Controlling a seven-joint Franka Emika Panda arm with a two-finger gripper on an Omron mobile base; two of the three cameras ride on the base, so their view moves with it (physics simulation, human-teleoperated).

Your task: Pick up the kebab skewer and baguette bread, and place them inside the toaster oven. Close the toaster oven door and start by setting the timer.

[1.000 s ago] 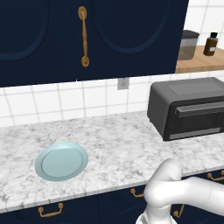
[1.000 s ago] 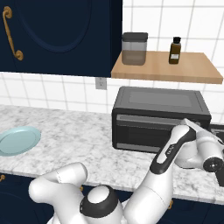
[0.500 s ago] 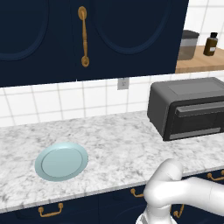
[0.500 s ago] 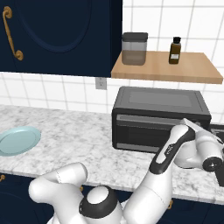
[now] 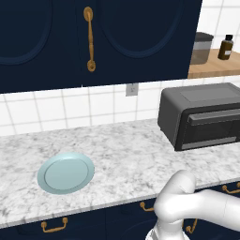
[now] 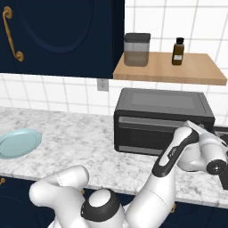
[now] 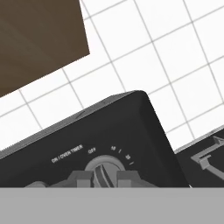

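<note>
Jaws pinched narrow on the timer knob, one fingertip either side of its raised grip bar, which lies straight ahead between them. The knob sits at the toaster oven's right end; the toaster oven door is shut, on the counter.

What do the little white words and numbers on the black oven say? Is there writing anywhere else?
"ON / OVEN TIMER" stands on the toaster oven panel, left of the timer knob that the gripper pinches.
"OFF" stands above the knob.
"10" and "20" seem to follow to the right, but they are small and blurred.
The brown bottle on the shelf shows a pale label, too small to read.
</note>
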